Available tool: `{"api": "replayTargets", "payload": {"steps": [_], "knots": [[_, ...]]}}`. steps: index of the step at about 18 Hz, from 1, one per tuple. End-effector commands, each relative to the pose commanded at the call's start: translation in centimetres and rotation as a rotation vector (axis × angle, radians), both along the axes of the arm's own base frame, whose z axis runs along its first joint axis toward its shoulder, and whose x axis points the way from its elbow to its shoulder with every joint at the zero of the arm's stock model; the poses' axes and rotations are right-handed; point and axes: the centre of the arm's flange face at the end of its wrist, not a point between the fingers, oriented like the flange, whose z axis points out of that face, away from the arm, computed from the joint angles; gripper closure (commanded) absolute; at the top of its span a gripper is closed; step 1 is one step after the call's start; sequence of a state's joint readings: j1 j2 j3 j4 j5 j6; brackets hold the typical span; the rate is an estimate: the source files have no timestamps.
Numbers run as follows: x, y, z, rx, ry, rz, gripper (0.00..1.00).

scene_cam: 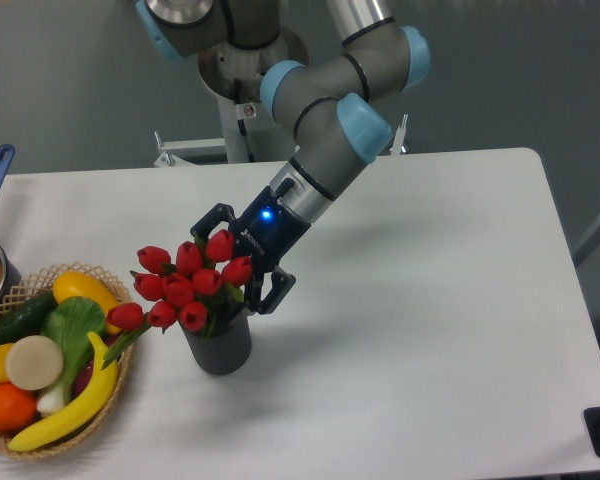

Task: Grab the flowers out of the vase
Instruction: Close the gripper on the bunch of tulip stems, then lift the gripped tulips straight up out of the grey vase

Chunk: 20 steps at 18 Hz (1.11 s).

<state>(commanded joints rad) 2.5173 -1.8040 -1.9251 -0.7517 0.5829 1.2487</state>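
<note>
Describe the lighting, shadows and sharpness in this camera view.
Fixed camera: even, soft overhead light, no glare; the vase and gripper cast faint shadows rightward on the table; flowers sharp; a blue light glows on the gripper.

ten red tulip buds [185, 285] in one vase [218, 345] — one basket [110, 400], one banana [65, 415].

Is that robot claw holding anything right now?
No. The open end effector sits around the back of the flowers, not closed on them.
</note>
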Motion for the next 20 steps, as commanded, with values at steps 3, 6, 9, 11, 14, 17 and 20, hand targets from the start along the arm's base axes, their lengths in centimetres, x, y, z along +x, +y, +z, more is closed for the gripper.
{"api": "replayTargets", "payload": {"steps": [3,6,9,11,14,17,20], "knots": [[0.0,0.0,0.0,0.0,0.0,0.0,0.46],[0.0,0.0,-0.1,0.0,-0.002,0.0,0.51],[0.0,-0.1,0.1,0.0,-0.004,0.004,0.58],[0.0,-0.1,0.3,0.004,-0.005,0.005,0.58],[0.0,-0.3,1.3,0.04,-0.029,0.007,0.58],[0.2,-0.3,5.2,0.079,-0.037,0.032,0.58],[-0.3,0.0,7.7,0.087,-0.047,0.062,0.58]]}}
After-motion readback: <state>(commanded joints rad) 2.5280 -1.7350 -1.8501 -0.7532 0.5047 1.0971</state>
